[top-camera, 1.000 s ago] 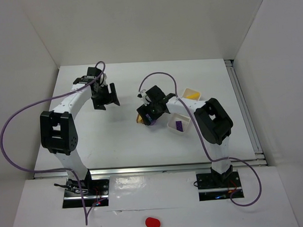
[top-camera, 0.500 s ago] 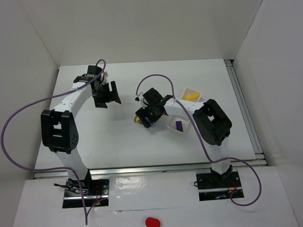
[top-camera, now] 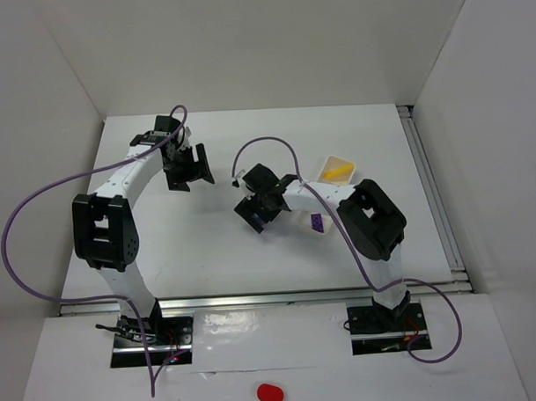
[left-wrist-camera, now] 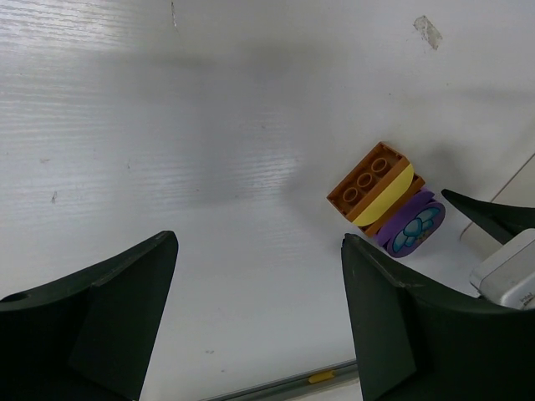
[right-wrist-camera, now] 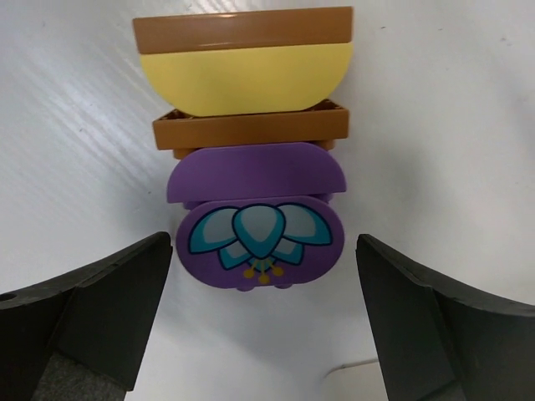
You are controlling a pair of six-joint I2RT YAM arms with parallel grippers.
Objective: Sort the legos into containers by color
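Note:
A stack of legos lies on the white table: orange brick (right-wrist-camera: 242, 29), yellow half-round (right-wrist-camera: 244, 79), a second orange brick, then purple pieces, the nearest with a flower print (right-wrist-camera: 259, 242). My right gripper (right-wrist-camera: 263, 251) is open, its fingers on either side of the purple end and not touching it. In the top view the right gripper (top-camera: 258, 205) covers the stack. My left gripper (left-wrist-camera: 259, 244) is open and empty, well left of the stack (left-wrist-camera: 384, 199); in the top view it (top-camera: 189, 168) is at the back left.
Two white trays stand to the right: one (top-camera: 330, 162) holds a yellow piece (top-camera: 339, 172), the other (top-camera: 325, 229), partly under the right arm, holds a purple brick (top-camera: 316, 222). The table's metal edge rail (top-camera: 254, 298) runs along the front.
My right gripper has moved only slightly, over the lego stack, which showed at its left edge before. The left gripper has barely moved.

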